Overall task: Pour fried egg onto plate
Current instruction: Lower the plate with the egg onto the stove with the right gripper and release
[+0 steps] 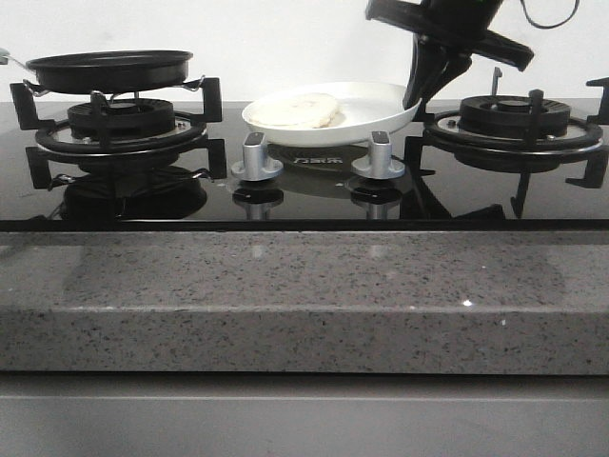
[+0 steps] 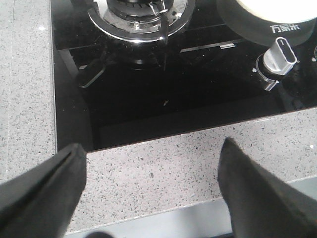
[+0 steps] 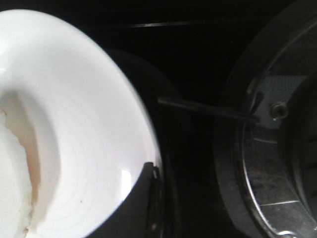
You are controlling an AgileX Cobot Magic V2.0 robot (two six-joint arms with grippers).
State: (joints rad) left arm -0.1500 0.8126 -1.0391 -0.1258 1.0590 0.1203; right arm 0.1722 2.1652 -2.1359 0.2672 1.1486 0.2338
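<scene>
One fried egg lies pale side up in the white plate, between the two burners. Both fingers of the right gripper reach down at the plate's rim (whether they pinch it, I cannot tell). Left gripper hangs spread wide, grasping nothing, over the stone counter edge.

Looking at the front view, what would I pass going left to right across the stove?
Frying pan on the left burner → left knob → fried egg on the plate → right knob → right gripper at the plate's rim → right burner.
</scene>
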